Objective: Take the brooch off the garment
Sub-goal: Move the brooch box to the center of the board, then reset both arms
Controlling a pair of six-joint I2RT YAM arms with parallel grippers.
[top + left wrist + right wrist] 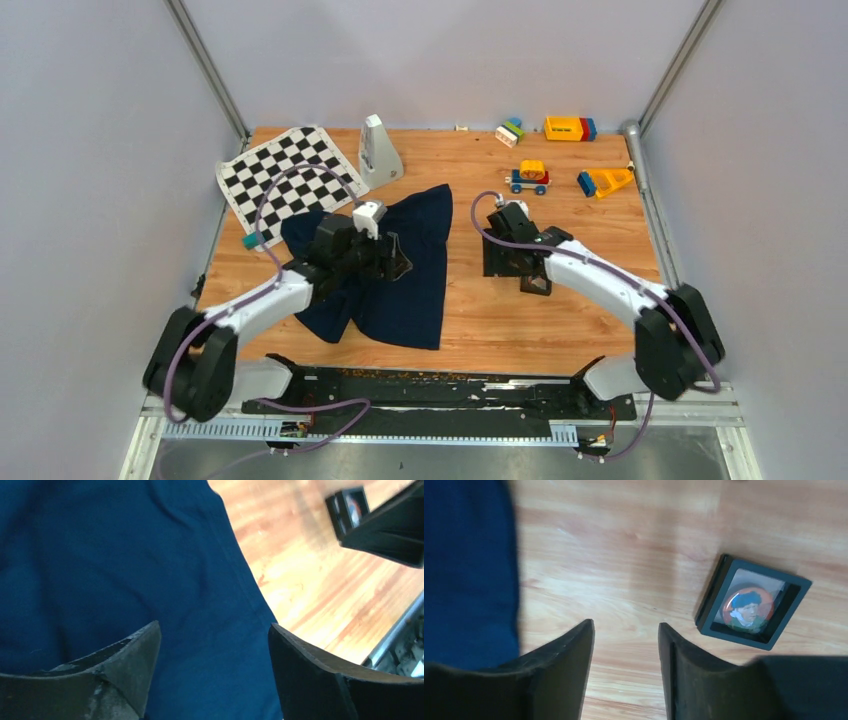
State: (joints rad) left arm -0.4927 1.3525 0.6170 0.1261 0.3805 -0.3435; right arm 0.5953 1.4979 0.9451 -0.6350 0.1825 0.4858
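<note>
A light wooden table (520, 330) carries a large dark navy-blue cloth garment (405, 305), crumpled left of centre, its far-left corner lying over a black-and-white chequered mat (285, 175). The left gripper (214, 627) hangs low over the blue cloth with its jaws apart and nothing between them. The right gripper (626, 625) is over bare wood just right of the garment's edge, jaws parted and empty. Beside it, on the wood and clear of the cloth, lies the brooch (749, 607), a round portrait badge with an orange ground, set in a black square frame. Small coloured toys (527, 178) sit at the far right.
</note>
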